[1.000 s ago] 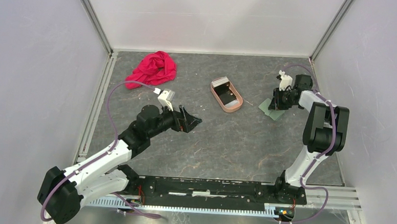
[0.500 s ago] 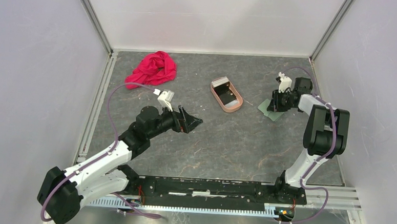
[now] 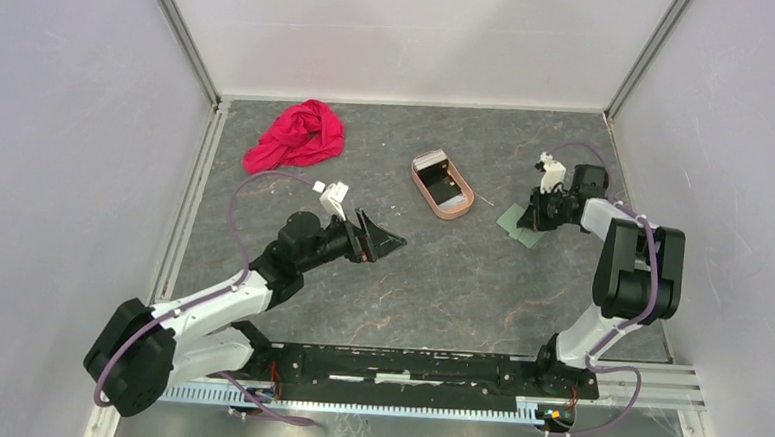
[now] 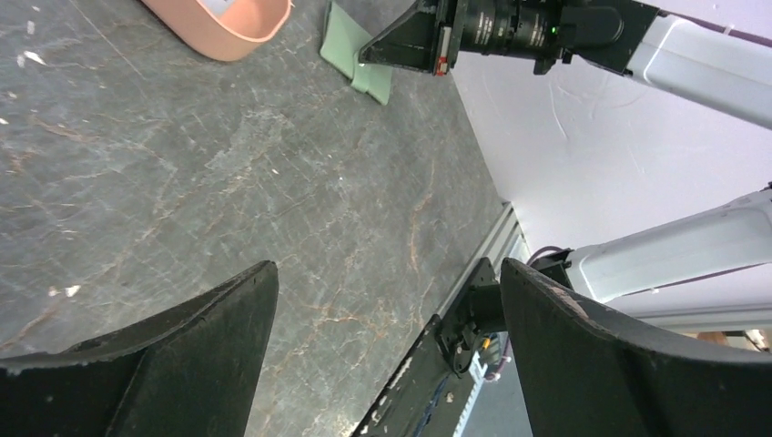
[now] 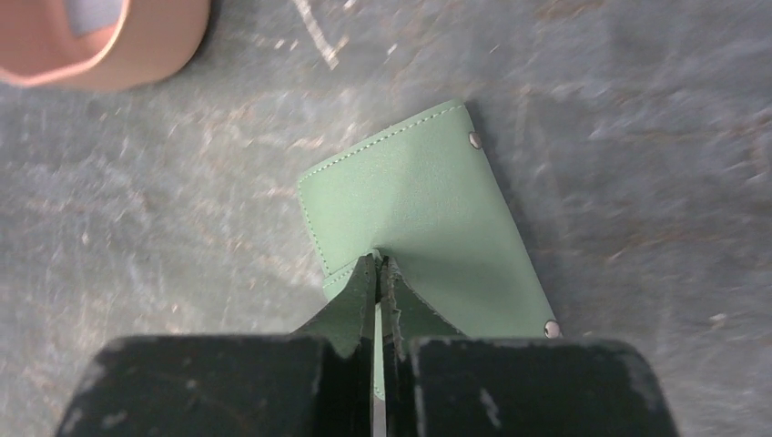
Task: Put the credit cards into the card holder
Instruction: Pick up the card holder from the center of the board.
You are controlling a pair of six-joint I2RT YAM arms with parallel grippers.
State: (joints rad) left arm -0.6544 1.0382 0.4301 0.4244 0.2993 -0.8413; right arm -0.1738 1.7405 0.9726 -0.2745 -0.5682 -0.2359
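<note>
- Card holder point(image 3: 515, 225) point(image 5: 428, 200) point(image 4: 357, 64): sage green, closed, lying flat on the bench point(image 3: 440, 291). It sits just to the right of the tray and a little nearer to my bases, apart from the tray. Two small silver studs show along one long edge.
- Credit cards point(image 3: 443, 184): inside the tray. A pale one shows at the tray's far end and dark ones fill the middle, with another pale one at the near end. I cannot count them.
- Tray point(image 3: 434, 203) point(image 5: 137, 64) point(image 4: 218, 36): pinkish-tan, oval, on the bench. All places in this list are given from it.
- My right tool point(image 3: 530, 215) point(image 5: 378, 264): right of the tray, over the card holder. The jaws are closed tight, and the tips meet on the holder's green cover near a long edge. I cannot tell whether a fold of the cover is pinched between them.
- My left tool point(image 3: 383, 240) point(image 4: 387, 266): left of the tray and nearer to my bases. The jaws stand wide with nothing between them. It is above the bench and points toward the tray's side.
- Red cloth point(image 3: 298, 136): crumpled, on the bench, well to the left of the tray and farther back.
</note>
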